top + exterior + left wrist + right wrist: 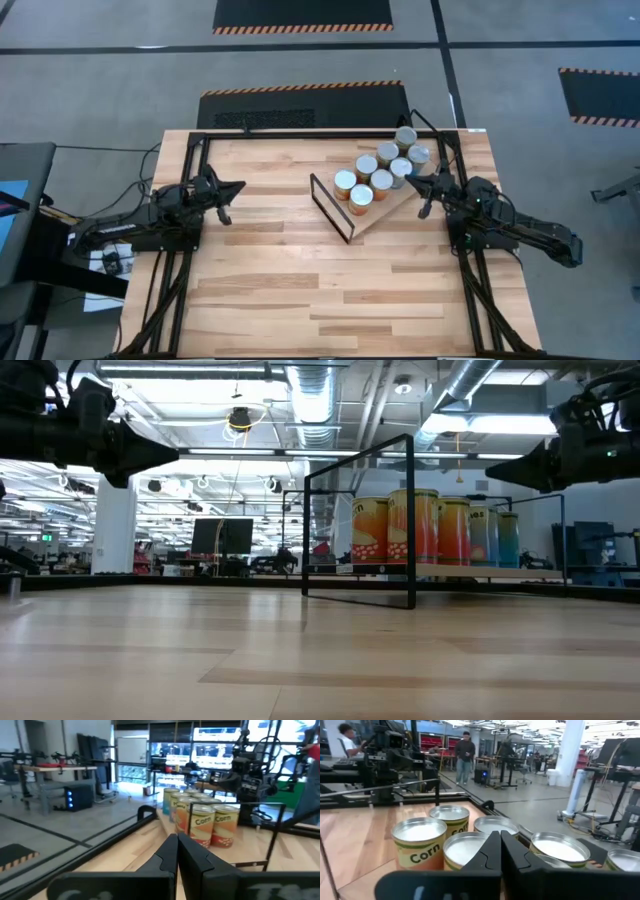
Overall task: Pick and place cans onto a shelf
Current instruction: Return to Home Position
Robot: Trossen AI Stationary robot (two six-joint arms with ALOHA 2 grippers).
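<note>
Cans (381, 180), eight small cylindrical tins with silvery tops and orange or blue labels, stand in two rows on the flat light-wood shelf (388, 212), whose thin black wire frame (330, 207) closes its left end. I see the left gripper (176, 836) raised over the left side of the slatted wooden table (280, 290), well apart from them, fingers pressed together on nothing. The right gripper (500, 834) hovers at the cluster's right edge, fingers likewise closed and empty.

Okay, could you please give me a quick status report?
Left gripper shut, empty. Right gripper shut, empty, beside the cans. All eight on shelf. Nothing in the way.
</note>
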